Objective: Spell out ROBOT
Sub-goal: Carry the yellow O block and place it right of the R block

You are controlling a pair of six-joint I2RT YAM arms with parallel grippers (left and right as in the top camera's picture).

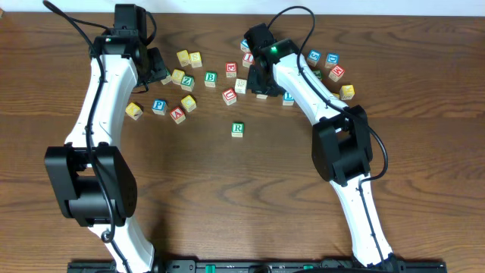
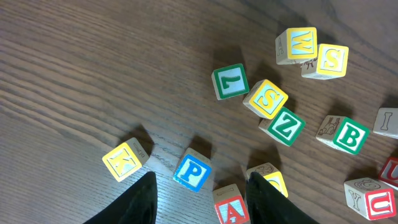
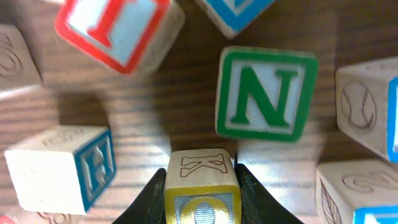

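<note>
Over the dark wood-grain table [image 1: 227, 189], left gripper [image 2: 202, 183] spread open and empty, blue-letter wooden P cube [image 2: 192, 172] showing between its fingertips, right gripper [image 3: 202, 190] pinching the yellow-faced wooden O cube [image 3: 202, 168] between both fingers, green-letter wooden R cube [image 1: 237, 129] well apart from both.

- looks like a robotics lab bench
- has a cabled left arm [image 1: 98, 106] and right arm [image 1: 303, 87] on a black base rail [image 1: 227, 266]
- keeps loose alphabet cubes [image 1: 237, 129] on a wood-grain table [image 1: 227, 197]

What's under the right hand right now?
Overhead, the right hand covers it. The wrist view shows a yellow block between its fingers, engraved K on one face; its underside is hidden.
</note>
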